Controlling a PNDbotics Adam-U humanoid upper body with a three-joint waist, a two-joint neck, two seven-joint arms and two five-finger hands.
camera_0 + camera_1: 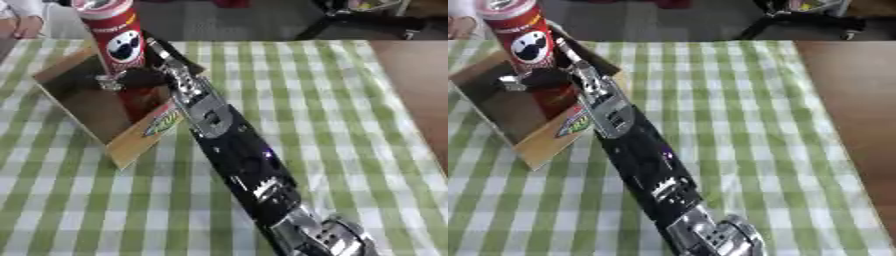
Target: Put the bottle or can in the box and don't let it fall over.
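One red crisp can, upright in cardboard box at far left | right hand open round can | green-checked tablecloth beneath.

One arm is showing, running from five o'clock toward eleven. Near the bottom edge a rounded silver joint is gleaming, with dark recesses in it. Above it the forearm casing is looking glossy black, a small white marking and a faint purple glint sitting on it. Toward eleven o'clock a grey metal wrist block is showing, and beyond it the black hand.
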